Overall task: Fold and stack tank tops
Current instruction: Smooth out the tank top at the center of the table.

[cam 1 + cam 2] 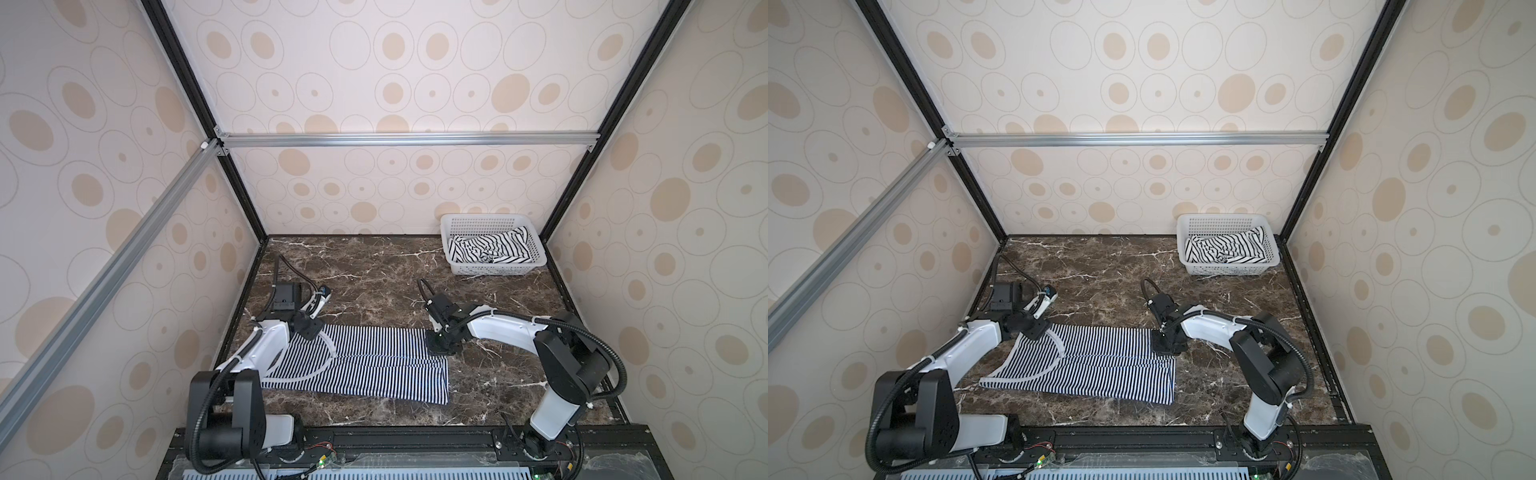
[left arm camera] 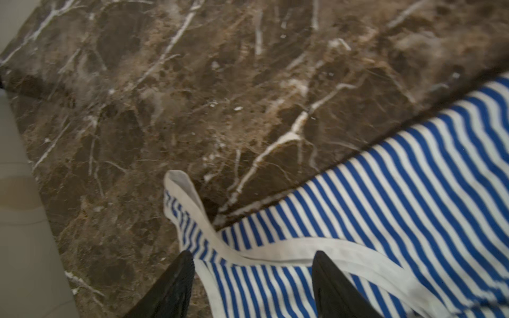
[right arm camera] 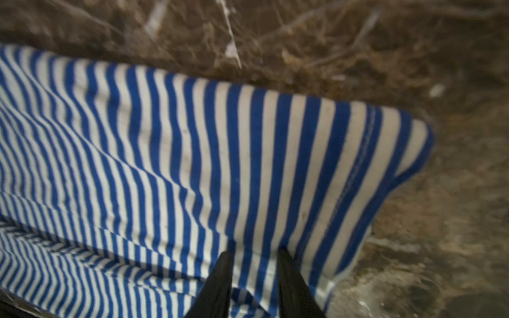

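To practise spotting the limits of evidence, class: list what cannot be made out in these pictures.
- Right wrist view: blur leaves unclear whether the right hand grips the narrow-striped tank top.
- Both top views: left arm covers part of that top's strap end.
- Wide-striped tank top: crumpled, lower part hidden by the basket wall.

I saw narrow-striped blue-and-white cloth tank top (image 1: 374,365) folded lengthwise, flat on brown marble table (image 1: 374,282), white black-striped cloth tank top (image 1: 494,249) crumpled inside white perforated plastic basket (image 1: 490,269), far right.
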Robot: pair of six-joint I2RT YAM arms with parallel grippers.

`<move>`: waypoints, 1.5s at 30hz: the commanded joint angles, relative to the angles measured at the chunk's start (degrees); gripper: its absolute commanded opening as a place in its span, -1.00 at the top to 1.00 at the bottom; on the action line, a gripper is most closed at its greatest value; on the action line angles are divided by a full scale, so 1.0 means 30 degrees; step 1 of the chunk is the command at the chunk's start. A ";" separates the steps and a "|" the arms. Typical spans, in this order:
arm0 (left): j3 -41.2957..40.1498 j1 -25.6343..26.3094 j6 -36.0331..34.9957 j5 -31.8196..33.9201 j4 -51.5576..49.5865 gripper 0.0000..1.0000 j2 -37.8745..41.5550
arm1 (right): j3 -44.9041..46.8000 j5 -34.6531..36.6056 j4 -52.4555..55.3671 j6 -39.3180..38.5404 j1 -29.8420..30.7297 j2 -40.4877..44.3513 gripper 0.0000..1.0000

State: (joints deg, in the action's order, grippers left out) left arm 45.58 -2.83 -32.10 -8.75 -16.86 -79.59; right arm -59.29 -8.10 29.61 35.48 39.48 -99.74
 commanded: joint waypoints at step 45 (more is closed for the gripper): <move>0.3218 -0.3584 0.1296 0.1196 -0.1202 0.86 -0.2383 | 0.0366 0.0590 -0.0347 0.1245 0.0156 -0.0565 0.40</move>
State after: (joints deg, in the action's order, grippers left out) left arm 56.71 -11.20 -26.17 -3.16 -21.12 -89.34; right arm -60.10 -7.73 28.01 38.61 39.55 -101.06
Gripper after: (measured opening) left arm 0.073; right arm 0.300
